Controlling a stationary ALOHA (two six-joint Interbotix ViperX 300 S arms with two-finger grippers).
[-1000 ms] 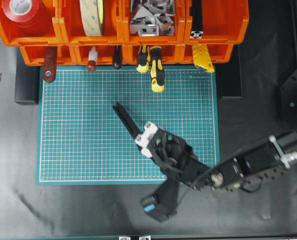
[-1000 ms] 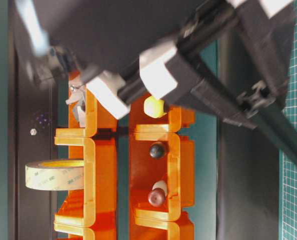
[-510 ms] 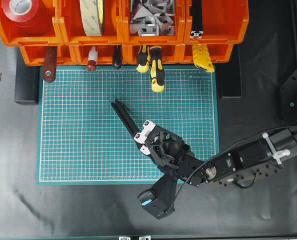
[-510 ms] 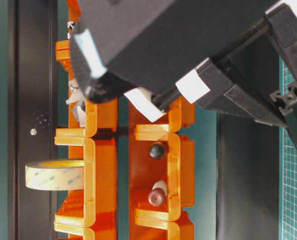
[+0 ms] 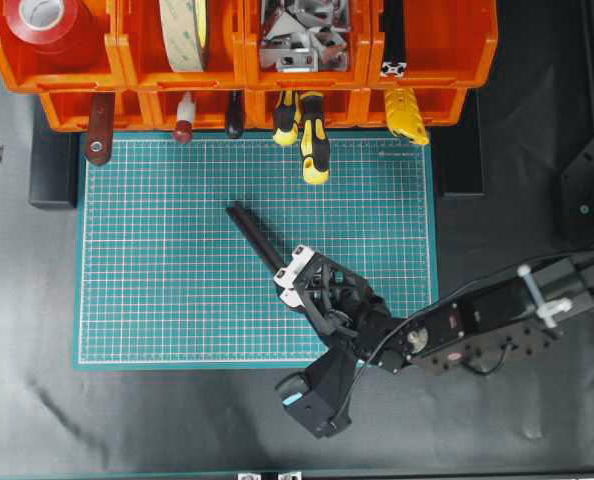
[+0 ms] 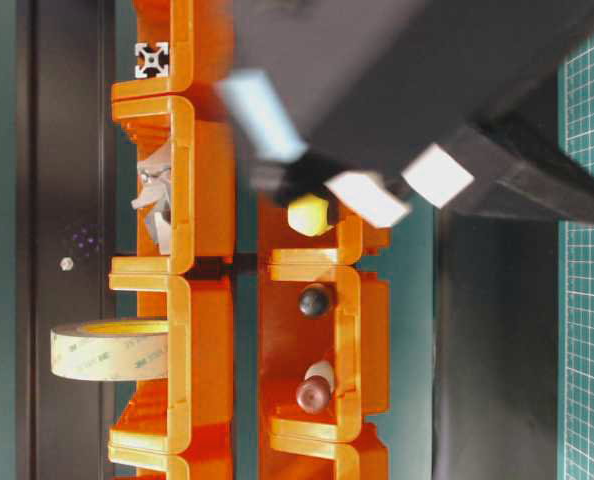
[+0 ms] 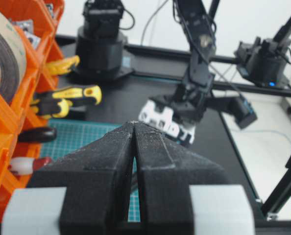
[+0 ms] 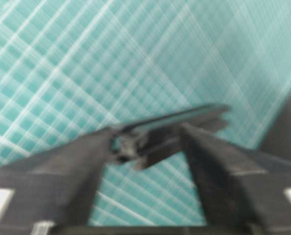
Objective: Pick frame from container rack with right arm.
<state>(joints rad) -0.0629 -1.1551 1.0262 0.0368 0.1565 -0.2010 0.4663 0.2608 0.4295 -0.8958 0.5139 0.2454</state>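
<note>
The frame (image 5: 252,235) is a slim black bar lying slantwise over the green mat (image 5: 157,280). Its lower right end is between the fingers of my right gripper (image 5: 288,277). In the right wrist view the gripper (image 8: 150,138) has the frame (image 8: 197,117) across its tips, close above the mat, and looks shut on it. A second black frame (image 5: 393,40) stands in the top right bin of the orange container rack (image 5: 442,50), and its silvery end shows in the table-level view (image 6: 152,58). My left gripper (image 7: 134,123) is shut and empty, off the mat's left side.
The rack's bins hold a red tape roll (image 5: 42,25), a tan tape roll (image 5: 182,30) and metal brackets (image 5: 297,35). Yellow-and-black handled tools (image 5: 314,150) and red-handled tools (image 5: 184,122) hang over the mat's far edge. A black block (image 5: 52,165) stands left of the mat.
The right arm's wrist has shifted slightly. In the table-level view the frame's end has moved towards the mat and out of sight. From overhead the frame's far tip has barely moved.
</note>
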